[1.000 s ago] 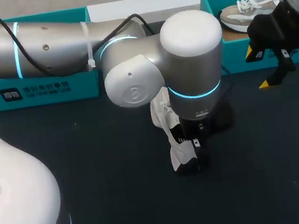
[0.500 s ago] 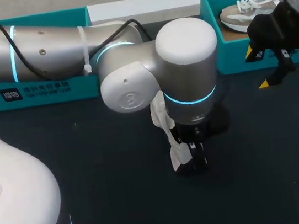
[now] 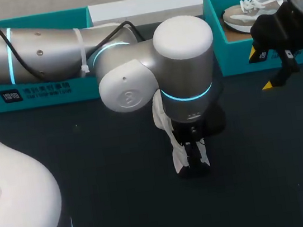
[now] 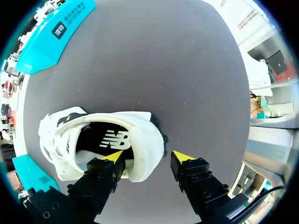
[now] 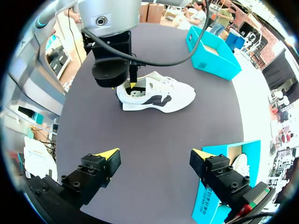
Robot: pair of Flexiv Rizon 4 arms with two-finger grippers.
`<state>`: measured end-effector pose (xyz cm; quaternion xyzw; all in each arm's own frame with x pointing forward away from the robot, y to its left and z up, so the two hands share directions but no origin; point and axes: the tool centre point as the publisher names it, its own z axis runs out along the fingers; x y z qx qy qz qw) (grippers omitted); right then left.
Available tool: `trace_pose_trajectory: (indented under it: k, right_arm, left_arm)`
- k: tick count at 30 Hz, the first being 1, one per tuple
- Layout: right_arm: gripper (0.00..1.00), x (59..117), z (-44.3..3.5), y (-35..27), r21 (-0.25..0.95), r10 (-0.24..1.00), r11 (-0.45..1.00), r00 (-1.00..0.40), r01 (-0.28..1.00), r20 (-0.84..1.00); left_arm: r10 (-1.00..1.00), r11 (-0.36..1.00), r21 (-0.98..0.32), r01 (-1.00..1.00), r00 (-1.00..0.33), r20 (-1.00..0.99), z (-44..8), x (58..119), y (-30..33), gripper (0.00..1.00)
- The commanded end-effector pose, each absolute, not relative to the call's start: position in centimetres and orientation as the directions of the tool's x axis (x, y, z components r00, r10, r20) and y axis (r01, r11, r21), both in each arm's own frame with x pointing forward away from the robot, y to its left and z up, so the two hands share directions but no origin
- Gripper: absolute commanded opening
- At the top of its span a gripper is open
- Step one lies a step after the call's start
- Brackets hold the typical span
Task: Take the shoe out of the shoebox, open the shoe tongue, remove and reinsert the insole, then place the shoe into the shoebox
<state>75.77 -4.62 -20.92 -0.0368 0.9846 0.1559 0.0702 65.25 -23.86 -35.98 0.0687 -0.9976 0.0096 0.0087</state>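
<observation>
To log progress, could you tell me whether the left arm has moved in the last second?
Yes: the left arm has drifted slightly left in the head view, away from the shoebox at right.

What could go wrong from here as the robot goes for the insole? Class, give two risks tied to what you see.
1. One left jaw sits inside the shoe, the other outside its heel; closing may pinch the heel wall, not the insole.
2. The right jaws hang open by the shoebox, so nothing steadies the shoe; it might slide.
</observation>
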Motion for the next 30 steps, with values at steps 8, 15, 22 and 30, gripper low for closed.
trace_pose_trajectory:
  k: [8,15,22,30]
  right_arm:
    - [1.0,75.7,-21.0,-4.6,0.3,-0.05,0.949,-0.987,-0.094,-0.151]
    - [1.0,75.7,-21.0,-4.6,0.3,-0.05,0.949,-0.987,-0.094,-0.151]
    - [1.0,75.7,-21.0,-4.6,0.3,-0.05,0.949,-0.987,-0.094,-0.151]
    - [1.0,75.7,-21.0,-4.6,0.3,-0.05,0.949,-0.987,-0.094,-0.151]
  left_arm:
    - [-0.131,0.991,-0.009,-0.131,-0.991,0.031,-37.0,65.0,-24.7,0.64]
    - [-0.128,0.992,-0.004,-0.129,-0.991,0.04,-37.9,65.1,-24.9,0.62]
    - [-0.13,0.992,0.006,-0.13,-0.99,0.06,-38.8,64.9,-25.2,0.49]
    - [-0.133,0.991,0.002,-0.134,-0.984,0.116,-39.2,64.3,-24.8,0.27]
